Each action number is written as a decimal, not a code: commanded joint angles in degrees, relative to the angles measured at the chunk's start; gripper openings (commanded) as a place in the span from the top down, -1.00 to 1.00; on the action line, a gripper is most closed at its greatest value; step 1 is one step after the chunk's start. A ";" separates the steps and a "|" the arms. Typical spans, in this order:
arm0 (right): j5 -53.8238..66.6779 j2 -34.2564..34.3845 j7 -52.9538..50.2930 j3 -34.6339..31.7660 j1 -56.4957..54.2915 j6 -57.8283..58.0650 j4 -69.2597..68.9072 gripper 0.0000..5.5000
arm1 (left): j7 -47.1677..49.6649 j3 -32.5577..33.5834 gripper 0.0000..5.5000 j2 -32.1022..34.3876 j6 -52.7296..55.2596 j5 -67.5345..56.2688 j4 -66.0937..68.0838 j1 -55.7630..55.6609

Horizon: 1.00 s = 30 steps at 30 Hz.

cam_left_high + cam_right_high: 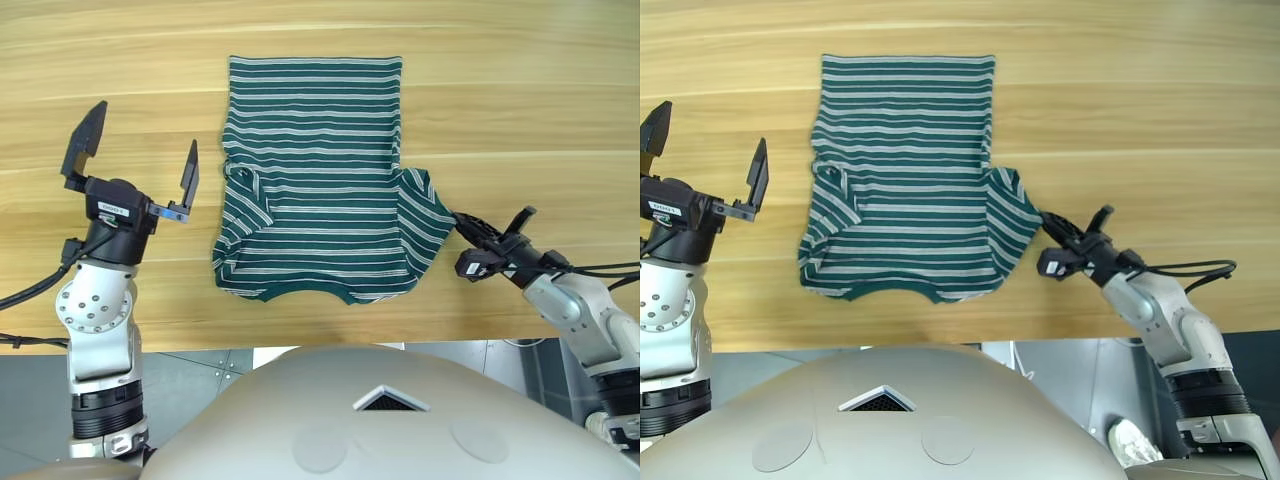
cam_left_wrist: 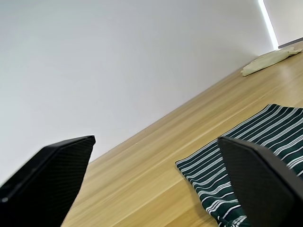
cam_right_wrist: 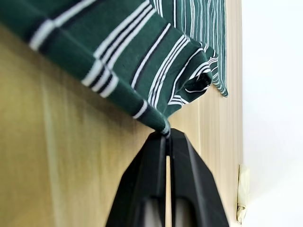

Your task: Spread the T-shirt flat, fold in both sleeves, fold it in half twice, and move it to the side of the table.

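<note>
T-shirt (image 1: 315, 170) lies mid-desk (image 1: 530, 100), body spread flat, hem toward far edge, collar toward robot. Left sleeve (image 1: 248, 195) looks already folded in over the body, a bit bunched. Right sleeve (image 1: 425, 212) sticks out sideways, its tip lifted slightly. Right gripper (image 1: 460, 218) is low at the desk, jaws pressed together, pinching the sleeve's hem edge; the wrist view confirms cloth caught at the tips. Left gripper (image 1: 145, 135) hovers over bare desk just left of the shirt, jaws spread wide, holding nothing.

Progress, as a judgement: spreading done, left sleeve done, right sleeve fold in hand. Both halvings and the move to the side not yet done.

Room: collar edge and right gripper sit near the desk's front edge, little margin there. Wide bare wood on both sides of the shirt and beyond the hem. Path inward over the body is unobstructed. Pale cloth (image 2: 270, 59) lies far off along the desk, well apart.
</note>
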 commanded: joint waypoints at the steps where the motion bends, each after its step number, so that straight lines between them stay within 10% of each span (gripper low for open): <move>1: 2.56 1.74 0.80 1.07 2.17 -0.41 -1.80 0.99 | -0.62 -0.55 -0.76 -0.26 0.33 0.65 -0.63 -0.34; 13: 7.94 6.24 1.07 -1.37 0.25 0.43 -9.32 0.99 | -0.51 -1.41 -0.76 -1.01 -0.22 0.90 1.62 -1.57; 30: -0.58 14.19 3.25 13.04 -6.74 0.75 -7.12 0.99 | -0.41 -3.12 -0.76 -1.71 -1.21 2.81 3.44 -1.39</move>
